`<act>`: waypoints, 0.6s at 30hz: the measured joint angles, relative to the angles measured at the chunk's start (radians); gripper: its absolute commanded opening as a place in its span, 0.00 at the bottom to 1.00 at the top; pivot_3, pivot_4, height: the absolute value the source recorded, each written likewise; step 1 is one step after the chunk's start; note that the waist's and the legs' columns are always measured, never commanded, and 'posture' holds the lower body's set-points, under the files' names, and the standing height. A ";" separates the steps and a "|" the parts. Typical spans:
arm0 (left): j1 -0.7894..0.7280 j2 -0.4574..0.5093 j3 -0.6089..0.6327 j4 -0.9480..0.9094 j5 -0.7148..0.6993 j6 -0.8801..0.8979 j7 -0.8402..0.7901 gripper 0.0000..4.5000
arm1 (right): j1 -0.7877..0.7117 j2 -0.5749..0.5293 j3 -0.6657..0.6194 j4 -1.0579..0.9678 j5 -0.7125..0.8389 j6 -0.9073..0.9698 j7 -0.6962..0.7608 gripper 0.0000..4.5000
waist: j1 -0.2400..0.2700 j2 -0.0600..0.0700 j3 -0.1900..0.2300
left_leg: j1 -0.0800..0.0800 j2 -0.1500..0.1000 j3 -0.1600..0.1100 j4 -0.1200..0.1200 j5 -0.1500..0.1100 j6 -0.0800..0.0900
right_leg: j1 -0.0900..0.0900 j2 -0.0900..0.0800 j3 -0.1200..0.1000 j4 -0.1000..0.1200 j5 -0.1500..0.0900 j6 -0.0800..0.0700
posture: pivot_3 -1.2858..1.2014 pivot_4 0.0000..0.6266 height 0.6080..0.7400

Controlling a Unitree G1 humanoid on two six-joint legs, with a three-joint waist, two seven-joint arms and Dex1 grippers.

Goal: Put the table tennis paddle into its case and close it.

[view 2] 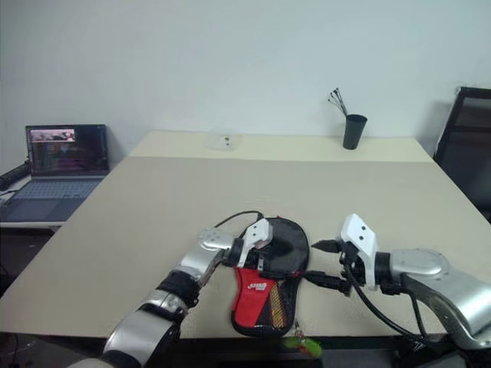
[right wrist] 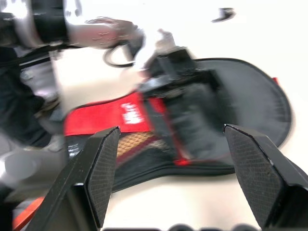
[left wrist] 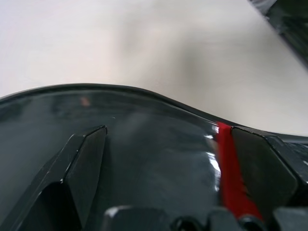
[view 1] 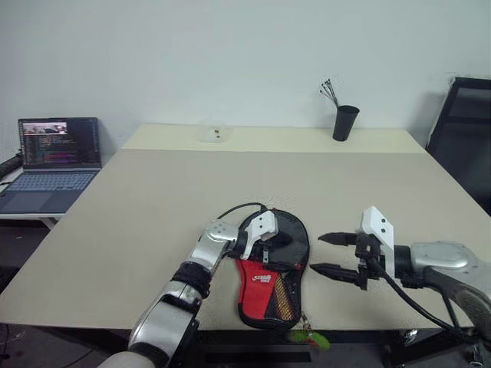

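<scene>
The case (view 1: pixel 257 280) lies near the table's front edge, red logo panel and mesh pocket toward me, green pull tag (view 1: pixel 307 337) hanging over the edge. Its round far end shows a glossy black surface, the case's own cover; the paddle is not in view. My left gripper (view 1: pixel 265 244) lies across that round end, open, its fingers (left wrist: pixel 86 163) spread over the black surface (left wrist: pixel 159 159). My right gripper (view 1: pixel 317 254) hovers open just right of the case, pointing at it with nothing between its fingers (right wrist: pixel 103 168).
A black cup with thin sticks (view 1: pixel 344 123) and a small clear box (view 1: pixel 213 134) stand at the table's far edge. An open laptop (view 1: pixel 57 161) sits on a side table to the left. A black chair (view 1: pixel 464 130) stands at the right.
</scene>
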 measured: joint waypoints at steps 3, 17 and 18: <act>0.091 0.091 0.029 -0.187 -0.051 0.104 -0.004 1.00 | -0.057 0.026 0.024 0.110 -0.064 -0.066 0.054 0.83 | -0.014 0.000 0.004 | -0.001 0.001 0.000 0.000 0.000 0.000 | -0.003 0.004 0.001 0.002 0.000 0.000 | 0.52 0.24 1.00; 0.520 0.274 0.356 -0.780 -0.226 0.470 0.356 1.00 | -0.290 0.215 0.096 0.655 -0.237 -0.268 0.235 0.83 | 0.005 0.000 0.018 | -0.001 0.003 0.009 0.002 0.000 0.000 | -0.012 0.000 0.007 0.017 -0.002 -0.004 | 0.52 0.24 1.00; 0.504 0.274 0.347 -0.781 -0.226 0.473 0.371 1.00 | -0.295 0.212 0.091 0.675 -0.246 -0.282 0.241 0.83 | 0.010 0.000 0.018 | -0.001 0.003 0.011 0.003 0.000 0.000 | -0.012 -0.001 0.008 0.016 -0.002 -0.003 | 0.52 0.24 1.00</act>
